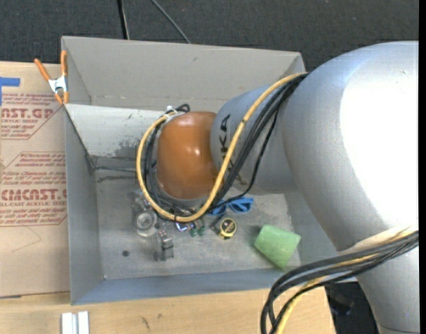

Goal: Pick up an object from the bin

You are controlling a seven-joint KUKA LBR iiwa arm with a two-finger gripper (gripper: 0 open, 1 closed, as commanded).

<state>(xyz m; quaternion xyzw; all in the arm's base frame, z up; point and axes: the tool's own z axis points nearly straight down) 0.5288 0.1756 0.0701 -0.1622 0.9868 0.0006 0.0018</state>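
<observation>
Though apart: green block [277, 246], end effector [161, 242].

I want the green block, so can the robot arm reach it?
Probably yes. The green block lies alone on the bin floor, nothing on top, and the arm hangs low left of it.

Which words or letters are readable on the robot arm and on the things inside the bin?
"KA": black letters on the silver arm, partly behind cables.
Green block and blue piece: no text on them that can be read.
</observation>
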